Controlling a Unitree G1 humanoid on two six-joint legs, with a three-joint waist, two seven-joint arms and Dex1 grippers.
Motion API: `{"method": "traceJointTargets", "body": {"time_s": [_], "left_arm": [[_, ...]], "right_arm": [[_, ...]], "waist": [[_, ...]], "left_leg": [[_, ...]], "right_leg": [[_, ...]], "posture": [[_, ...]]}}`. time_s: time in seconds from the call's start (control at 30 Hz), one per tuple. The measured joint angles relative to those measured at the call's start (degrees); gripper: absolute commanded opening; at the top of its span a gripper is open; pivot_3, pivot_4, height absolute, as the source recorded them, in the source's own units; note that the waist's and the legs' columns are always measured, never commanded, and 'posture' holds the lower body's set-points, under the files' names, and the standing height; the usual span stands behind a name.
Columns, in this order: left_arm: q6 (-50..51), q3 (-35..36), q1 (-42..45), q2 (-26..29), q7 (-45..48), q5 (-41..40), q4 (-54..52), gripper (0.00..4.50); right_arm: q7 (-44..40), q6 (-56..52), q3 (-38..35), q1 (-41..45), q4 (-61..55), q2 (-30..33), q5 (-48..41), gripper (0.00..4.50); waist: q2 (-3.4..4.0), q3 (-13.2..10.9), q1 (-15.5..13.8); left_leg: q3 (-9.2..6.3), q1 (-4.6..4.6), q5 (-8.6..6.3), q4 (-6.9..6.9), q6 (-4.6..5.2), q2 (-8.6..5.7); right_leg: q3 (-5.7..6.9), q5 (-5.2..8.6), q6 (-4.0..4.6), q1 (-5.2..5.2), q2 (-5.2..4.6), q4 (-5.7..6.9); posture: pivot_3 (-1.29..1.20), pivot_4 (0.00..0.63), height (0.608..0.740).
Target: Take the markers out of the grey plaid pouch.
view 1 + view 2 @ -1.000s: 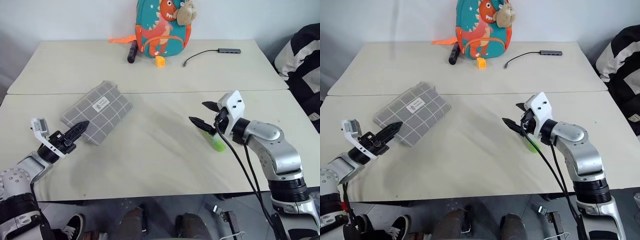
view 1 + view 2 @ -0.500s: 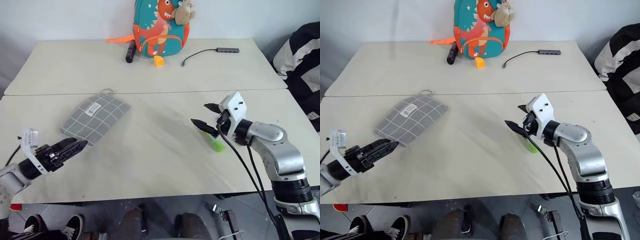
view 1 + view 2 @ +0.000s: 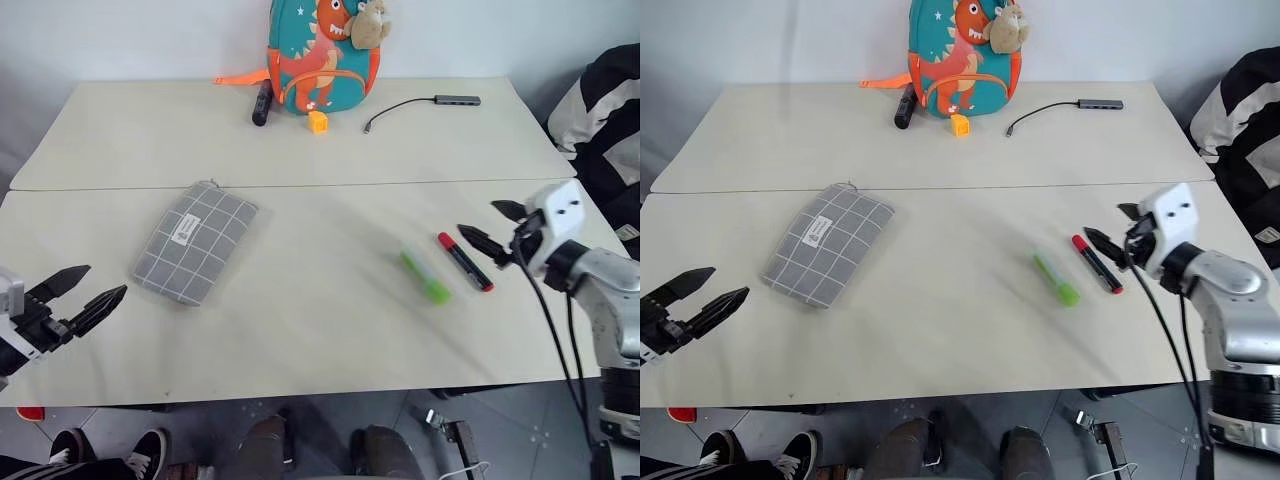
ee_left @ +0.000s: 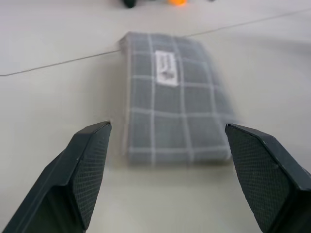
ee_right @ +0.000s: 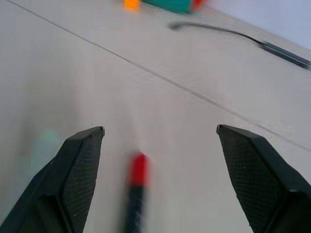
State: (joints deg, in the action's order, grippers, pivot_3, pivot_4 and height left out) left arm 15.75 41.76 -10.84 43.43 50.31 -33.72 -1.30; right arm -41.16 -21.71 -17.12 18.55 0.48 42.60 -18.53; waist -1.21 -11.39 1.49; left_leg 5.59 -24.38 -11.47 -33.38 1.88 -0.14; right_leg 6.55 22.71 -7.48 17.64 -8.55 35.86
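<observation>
The grey plaid pouch (image 3: 196, 254) lies flat on the near table, left of centre, its white label up; it also shows in the left wrist view (image 4: 174, 108). Two markers lie on the table to the right: a green one (image 3: 424, 276) and a black one with a red cap and a red end (image 3: 464, 261). My left gripper (image 3: 80, 291) hangs open and empty over the table's front left, well short of the pouch. My right gripper (image 3: 490, 228) is open and empty just right of the black marker (image 5: 135, 191).
At the far table's back stand a teal dinosaur backpack (image 3: 320, 50), a black cylinder (image 3: 261, 102), a small orange block (image 3: 318, 122) and a cable with a hub (image 3: 425, 103). A black-and-white striped fabric (image 3: 607, 110) sits off the right edge.
My left gripper opened, let go of the pouch and drew back to the front left. The pouch settled flat. My right gripper swung right, uncovering the green and black markers on the table.
</observation>
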Motion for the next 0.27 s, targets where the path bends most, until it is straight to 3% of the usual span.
{"method": "traceJointTargets", "body": {"time_s": [0.27], "left_arm": [[-4.58,0.26,-1.98,-2.74,-3.42,3.04,2.55,3.98]], "right_arm": [[-2.55,7.05,-1.07,-7.5,4.04,-0.09,0.89,3.89]], "waist": [[0.0,0.0,0.15]], "left_leg": [[0.11,0.06,0.0,-0.03,0.03,0.02]], "right_leg": [[-0.04,0.0,0.0,-0.03,-0.03,0.03]], "posture": [[0.0,0.15,0.74]]}}
